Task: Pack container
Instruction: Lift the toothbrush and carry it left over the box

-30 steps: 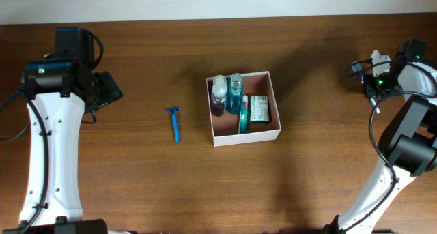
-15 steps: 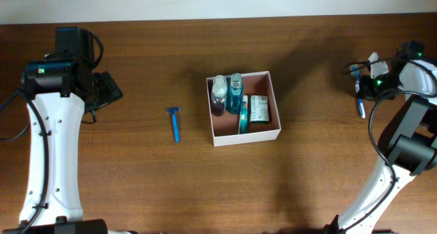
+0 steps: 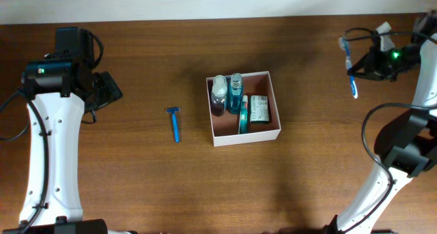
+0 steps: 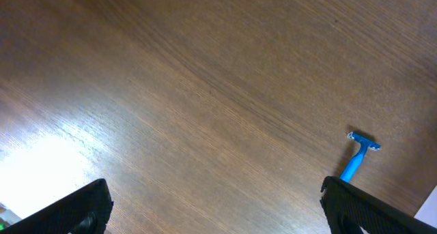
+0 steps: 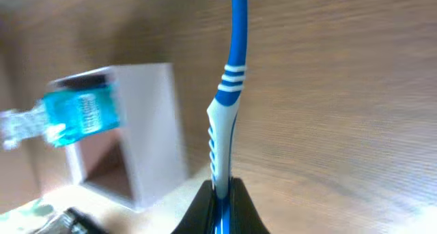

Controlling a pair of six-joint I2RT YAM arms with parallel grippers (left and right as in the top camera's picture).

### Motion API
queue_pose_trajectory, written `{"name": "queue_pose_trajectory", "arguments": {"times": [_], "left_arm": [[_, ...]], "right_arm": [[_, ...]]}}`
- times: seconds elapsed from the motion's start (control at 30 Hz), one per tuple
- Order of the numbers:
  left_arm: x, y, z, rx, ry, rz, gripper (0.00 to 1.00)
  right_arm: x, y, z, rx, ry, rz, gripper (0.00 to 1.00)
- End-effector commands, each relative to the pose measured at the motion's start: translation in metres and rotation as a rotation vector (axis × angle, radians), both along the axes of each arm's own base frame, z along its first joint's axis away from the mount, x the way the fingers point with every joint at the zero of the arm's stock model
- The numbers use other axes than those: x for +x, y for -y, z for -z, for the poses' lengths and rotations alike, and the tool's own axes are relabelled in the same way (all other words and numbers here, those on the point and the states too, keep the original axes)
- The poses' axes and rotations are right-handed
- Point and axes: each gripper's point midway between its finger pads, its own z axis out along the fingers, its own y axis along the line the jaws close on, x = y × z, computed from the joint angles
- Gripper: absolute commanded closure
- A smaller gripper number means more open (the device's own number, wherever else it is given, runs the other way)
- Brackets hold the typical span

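- Toothbrush (image 3: 351,70), blue, is clamped in my right claw (image 5: 220,193), at far right of the desk (image 3: 307,179).
- My left claw (image 4: 215,193) stands wide apart, holding nothing.
- Container (image 3: 246,137) sits mid-desk, razor (image 3: 175,123) near its left.

Wood-grain table (image 3: 136,193) — faint sheen, matt cardboard container (image 3: 246,137), smooth glossy plastic toothbrush (image 5: 229,91)

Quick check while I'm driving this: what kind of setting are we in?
Probably a robot test bench, not a bathroom: a bare wooden table, a white robot arm at each side, and toiletries laid out for packing, with a razor beside the cardboard container and bottles inside it.
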Motion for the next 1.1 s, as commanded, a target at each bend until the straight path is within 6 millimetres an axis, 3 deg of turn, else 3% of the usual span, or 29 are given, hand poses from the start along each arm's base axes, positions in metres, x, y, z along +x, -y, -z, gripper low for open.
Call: {"name": "queue_pose_trajectory", "arguments": {"times": [0.0, 0.33, 0.57, 0.77, 1.07], "left_arm": [[0.0, -0.002, 0.002, 0.003, -0.005, -0.016, 0.01], [0.0, -0.002, 0.002, 0.003, -0.006, -0.016, 0.01], [0.0, -0.002, 0.002, 0.003, -0.006, -0.016, 0.01], [0.0, -0.002, 0.002, 0.003, -0.005, -0.016, 0.01], [0.0, -0.002, 0.002, 0.003, -0.005, -0.016, 0.01]], "right_arm": [[-0.003, -0.039, -0.042, 0.033, 0.075, -0.057, 0.96], [-0.017, -0.131, -0.079, 0.035, 0.056, -0.135, 0.96], [-0.036, -0.191, -0.072, 0.037, -0.094, -0.133, 0.96], [-0.054, -0.206, -0.038, -0.151, -0.237, -0.091, 0.96], [-0.061, -0.207, -0.023, -0.268, -0.349, 0.077, 0.96]]}}
